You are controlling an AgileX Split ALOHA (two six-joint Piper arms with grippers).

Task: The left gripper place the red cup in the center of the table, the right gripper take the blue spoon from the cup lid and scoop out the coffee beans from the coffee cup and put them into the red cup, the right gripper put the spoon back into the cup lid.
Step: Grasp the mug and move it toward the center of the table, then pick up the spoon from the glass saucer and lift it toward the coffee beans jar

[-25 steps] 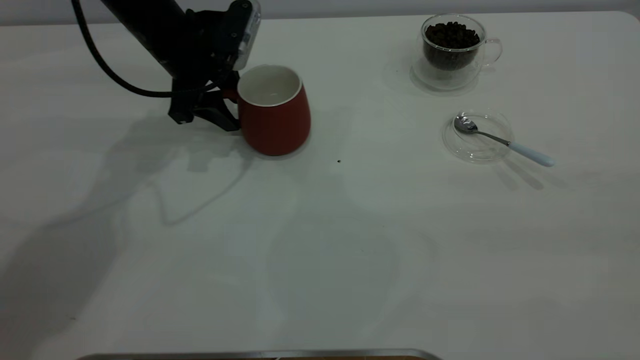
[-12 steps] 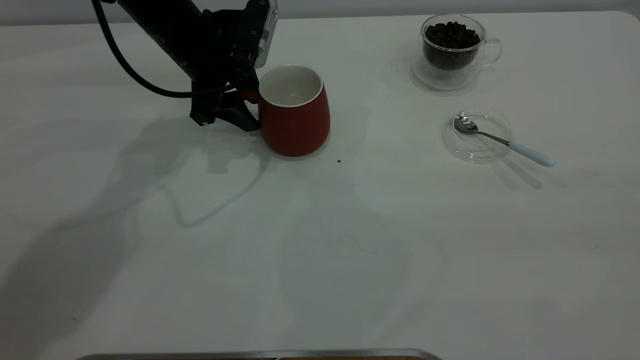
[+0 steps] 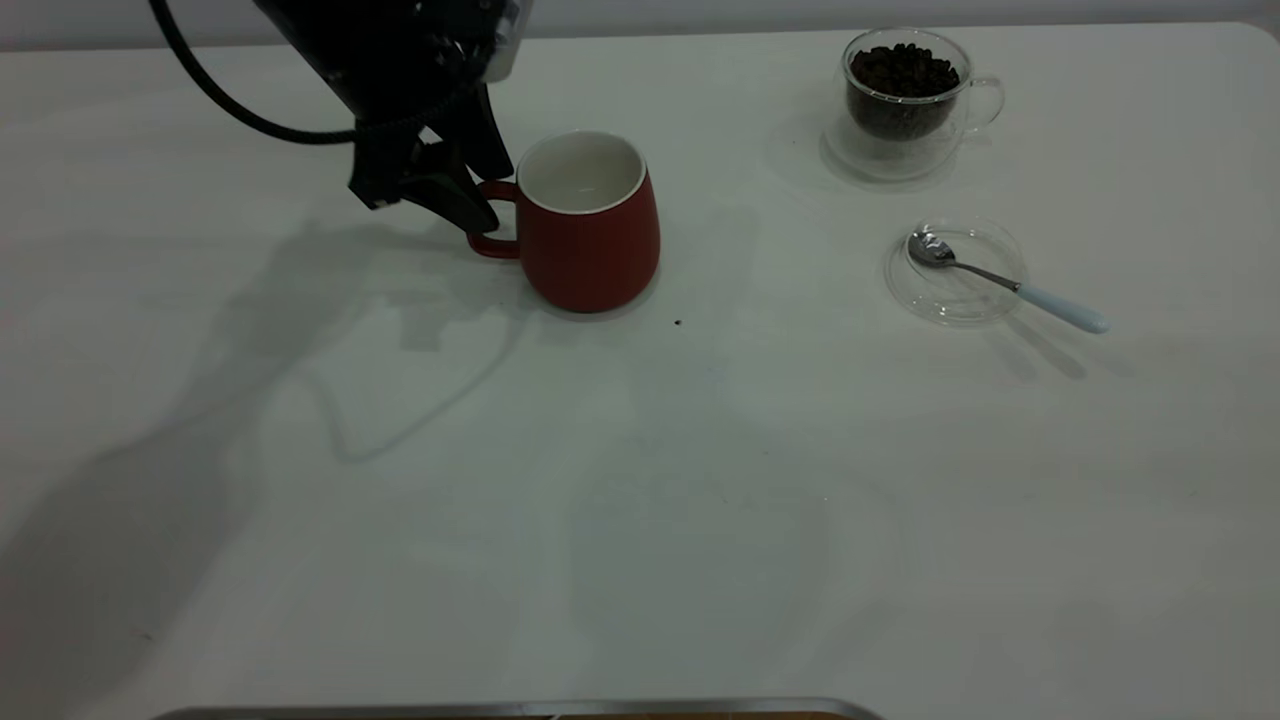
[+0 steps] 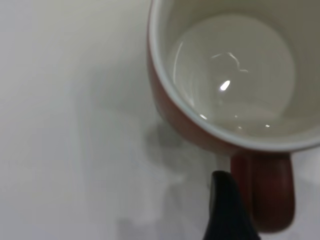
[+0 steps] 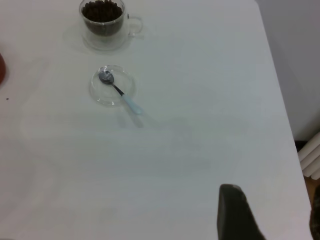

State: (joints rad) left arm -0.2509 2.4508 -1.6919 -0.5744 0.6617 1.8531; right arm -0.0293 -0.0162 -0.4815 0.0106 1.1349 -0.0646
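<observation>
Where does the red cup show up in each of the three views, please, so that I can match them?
Exterior view: the red cup stands left of centre on the table, handle toward the left gripper.
Left wrist view: the cup fills the upper right of the frame, seen from above, empty.
Right wrist view: only a red sliver at the edge.
Shared landmark: the cup's red outside.

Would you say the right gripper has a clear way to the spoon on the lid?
Probably yes: the spoon lies on the lid with only bare table between it and the right gripper.
</observation>
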